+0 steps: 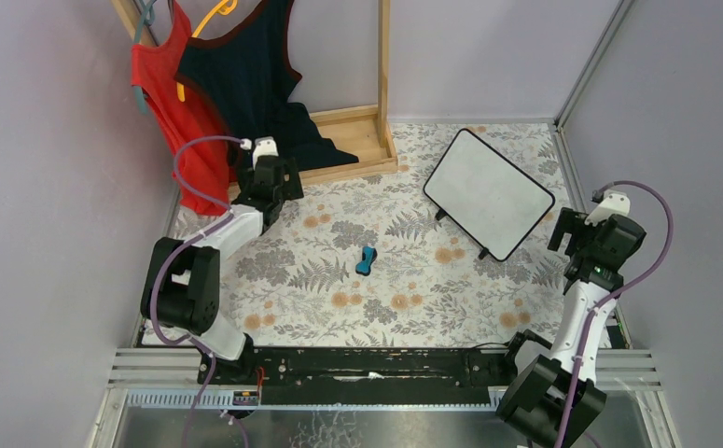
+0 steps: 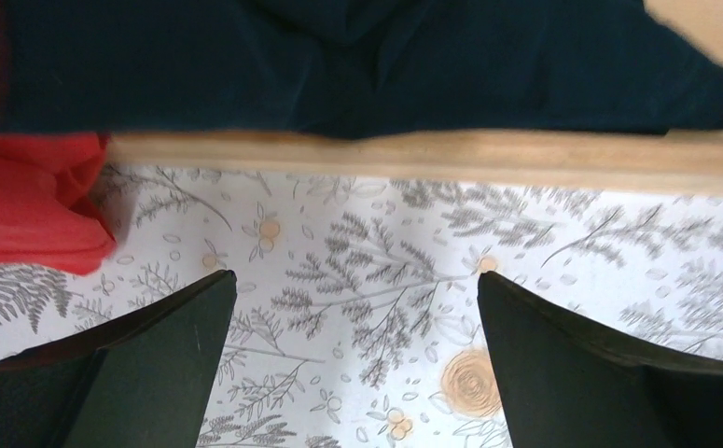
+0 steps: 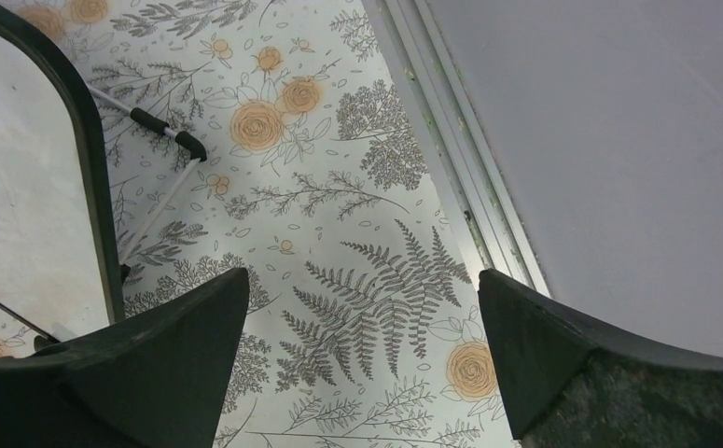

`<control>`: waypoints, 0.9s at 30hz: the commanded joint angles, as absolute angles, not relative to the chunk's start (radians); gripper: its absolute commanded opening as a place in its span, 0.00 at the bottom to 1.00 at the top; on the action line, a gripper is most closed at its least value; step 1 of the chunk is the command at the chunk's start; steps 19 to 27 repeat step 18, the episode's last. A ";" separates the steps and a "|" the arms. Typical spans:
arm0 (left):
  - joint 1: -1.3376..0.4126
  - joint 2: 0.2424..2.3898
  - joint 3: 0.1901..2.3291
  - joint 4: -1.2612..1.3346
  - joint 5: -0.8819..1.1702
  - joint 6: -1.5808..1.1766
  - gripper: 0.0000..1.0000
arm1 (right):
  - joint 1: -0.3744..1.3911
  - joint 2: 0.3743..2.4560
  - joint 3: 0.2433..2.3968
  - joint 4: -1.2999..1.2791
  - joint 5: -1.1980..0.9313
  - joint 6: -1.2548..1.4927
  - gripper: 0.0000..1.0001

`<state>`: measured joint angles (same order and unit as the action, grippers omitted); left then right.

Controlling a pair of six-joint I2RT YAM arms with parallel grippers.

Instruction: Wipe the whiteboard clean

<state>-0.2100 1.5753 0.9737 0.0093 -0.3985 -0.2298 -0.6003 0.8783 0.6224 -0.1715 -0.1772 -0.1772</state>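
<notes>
**Both jaws wide open, holding nothing**

The left arm and the right arm start at the near edge of the flowery tabletop. A small blue eraser lies in the middle, well apart from both arms. The right jaws are spread wide with nothing in them. They hang over the tabletop just beside the whiteboard and do not touch it. The whiteboard sits on the far right side, turned at a slant, on little black feet. The left jaws are wide too and hold nothing, close to the wooden rack at the far left. A red top and a dark top hang there.
</notes>
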 commanded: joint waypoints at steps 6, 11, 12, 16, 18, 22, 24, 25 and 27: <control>-0.168 1.552 0.863 0.217 -0.289 -0.169 1.00 | -0.598 0.854 0.572 -0.100 -0.197 -0.203 0.99; -0.167 1.571 0.882 0.194 -0.279 -0.173 1.00 | -0.598 0.855 0.571 -0.103 -0.224 -0.207 0.99; -0.166 1.572 0.882 0.193 -0.277 -0.176 1.00 | -0.598 0.854 0.570 -0.102 -0.233 -0.209 0.99; -0.165 1.572 0.884 0.194 -0.271 -0.177 1.00 | -0.598 0.865 0.570 -0.109 -0.265 -0.216 0.99; -0.166 1.572 0.882 0.195 -0.271 -0.173 1.00 | -0.598 0.867 0.570 -0.105 -0.268 -0.214 0.99; -0.166 1.572 0.882 0.195 -0.271 -0.173 1.00 | -0.598 0.867 0.570 -0.105 -0.268 -0.214 0.99; -0.166 1.572 0.882 0.195 -0.271 -0.173 1.00 | -0.598 0.867 0.570 -0.105 -0.268 -0.214 0.99; -0.166 1.572 0.882 0.195 -0.271 -0.173 1.00 | -0.598 0.867 0.570 -0.105 -0.268 -0.214 0.99; -0.166 1.572 0.882 0.195 -0.271 -0.173 1.00 | -0.598 0.867 0.570 -0.105 -0.268 -0.214 0.99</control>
